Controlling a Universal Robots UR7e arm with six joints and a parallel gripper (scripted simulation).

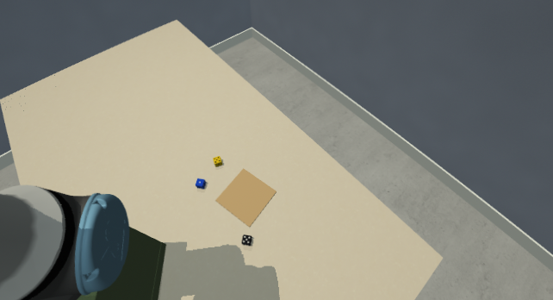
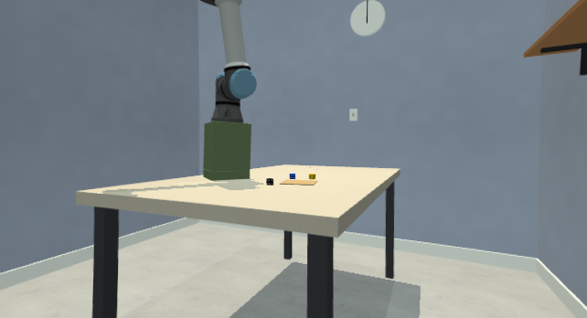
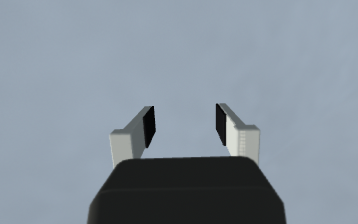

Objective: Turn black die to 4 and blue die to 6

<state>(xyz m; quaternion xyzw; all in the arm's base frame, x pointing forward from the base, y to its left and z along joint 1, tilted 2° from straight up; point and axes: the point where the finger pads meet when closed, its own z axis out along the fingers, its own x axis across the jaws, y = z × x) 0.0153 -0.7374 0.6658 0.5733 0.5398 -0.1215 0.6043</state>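
A tan square mat (image 1: 245,197) (image 2: 298,183) lies flat on the table, with no die on it. The black die (image 1: 246,240) (image 2: 270,182) sits on the table just off the mat's near corner, five pips on top. The blue die (image 1: 200,183) (image 2: 293,175) sits off the mat's left side, one pip on top. The yellow die (image 1: 218,161) (image 2: 312,176) sits beyond the mat's far left edge. My gripper (image 3: 185,117) is open and empty, seen only in the wrist view, facing a blue-grey wall high above the table.
The arm's green base block (image 2: 227,150) (image 1: 133,268) stands on the beige table (image 1: 129,117) (image 2: 256,202) near the black die. The table's right edge drops to the grey floor (image 1: 366,152).
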